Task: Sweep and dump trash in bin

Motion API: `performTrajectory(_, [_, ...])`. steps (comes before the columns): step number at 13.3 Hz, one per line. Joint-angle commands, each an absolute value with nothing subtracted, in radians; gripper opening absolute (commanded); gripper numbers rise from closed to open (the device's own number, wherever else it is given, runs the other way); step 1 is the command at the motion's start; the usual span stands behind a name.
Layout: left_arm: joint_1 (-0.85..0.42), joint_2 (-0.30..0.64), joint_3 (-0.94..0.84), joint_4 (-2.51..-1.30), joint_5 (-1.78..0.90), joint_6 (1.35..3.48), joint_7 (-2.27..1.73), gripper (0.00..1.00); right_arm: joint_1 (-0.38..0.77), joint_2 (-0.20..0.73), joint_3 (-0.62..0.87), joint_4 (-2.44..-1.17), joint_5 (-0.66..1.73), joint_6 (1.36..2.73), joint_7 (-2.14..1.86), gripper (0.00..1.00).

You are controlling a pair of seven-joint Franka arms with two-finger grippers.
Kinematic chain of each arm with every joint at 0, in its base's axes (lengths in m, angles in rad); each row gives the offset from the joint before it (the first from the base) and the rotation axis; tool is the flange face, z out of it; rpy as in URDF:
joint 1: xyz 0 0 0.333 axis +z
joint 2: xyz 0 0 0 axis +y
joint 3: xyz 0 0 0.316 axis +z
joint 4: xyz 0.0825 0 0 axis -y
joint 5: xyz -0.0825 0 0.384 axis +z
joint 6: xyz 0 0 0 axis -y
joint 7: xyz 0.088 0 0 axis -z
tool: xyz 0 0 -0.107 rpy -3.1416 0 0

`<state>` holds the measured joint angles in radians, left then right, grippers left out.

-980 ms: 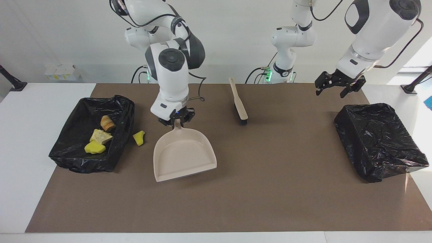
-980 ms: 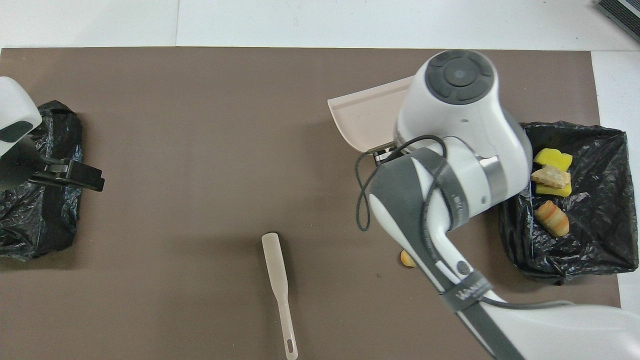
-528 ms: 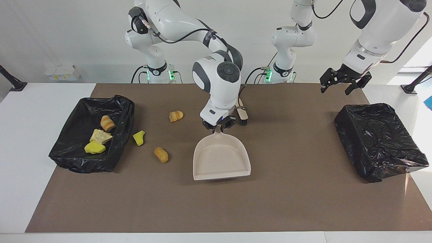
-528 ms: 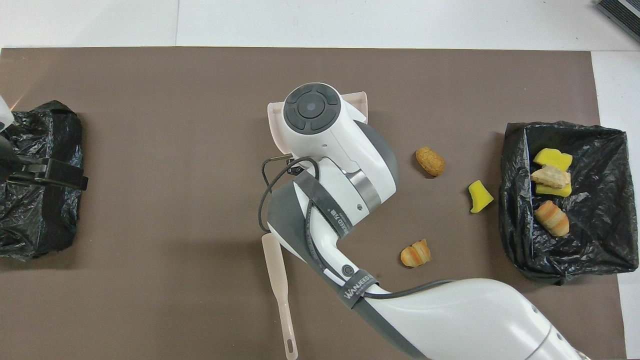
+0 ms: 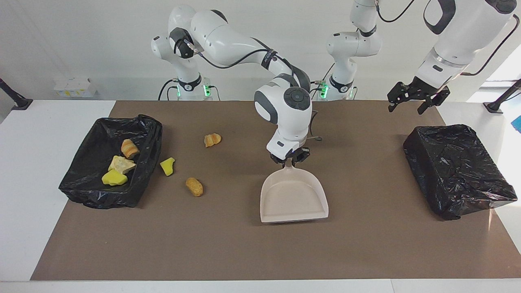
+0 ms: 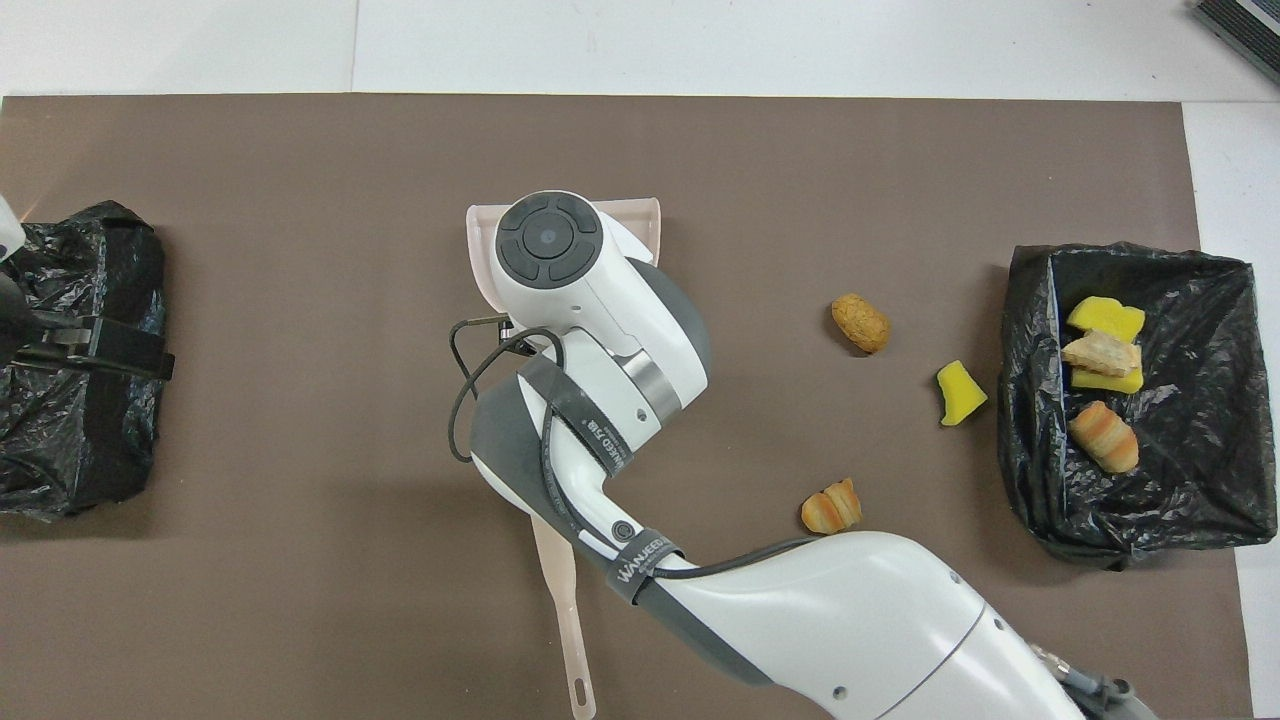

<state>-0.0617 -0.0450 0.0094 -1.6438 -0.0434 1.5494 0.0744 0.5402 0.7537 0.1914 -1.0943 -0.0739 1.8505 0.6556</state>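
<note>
At mid-table: right gripper (image 5: 289, 159) clamped on dustpan (image 5: 294, 197) handle. Over bin (image 5: 458, 169) at left arm's end — left gripper (image 5: 417, 99) spread wide, holding nothing. Trash (image 5: 194, 186): three chunks loose on mat (image 5: 244, 252), four inside lined bin (image 5: 85, 179) at right arm's end.

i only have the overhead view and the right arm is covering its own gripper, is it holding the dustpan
observer: yes, the right gripper is shut on the handle of the dustpan.
operator: anything in the pan
observer: no, the facing view shows its tray bare.
operator: is the left gripper down on that covered bin
observer: no, the left gripper hangs open and empty, well up in the air, not touching the covered bin.
</note>
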Motion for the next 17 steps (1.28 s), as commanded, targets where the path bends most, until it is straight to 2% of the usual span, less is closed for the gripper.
performTrajectory(1, [-0.071,-0.058,0.015,-1.654,-0.025,1.552,0.077,1.00,0.543,0.793,0.219,-1.052,-0.052,1.868,0.693,0.00])
performTrajectory(14, [-0.071,-0.058,0.015,-1.654,-0.025,1.552,0.077,1.00,0.537,0.808,0.235,-1.077,-0.051,1.890,0.664,0.00])
performTrajectory(16, [-0.071,-0.058,0.015,-1.654,-0.025,1.552,0.077,1.00,0.540,0.807,0.233,-1.077,-0.057,1.887,0.649,0.06])
performTrajectory(17, [-0.071,-0.058,0.015,-1.654,-0.025,1.552,0.077,1.00,0.534,0.796,0.235,-1.077,-0.061,1.878,0.622,0.05])
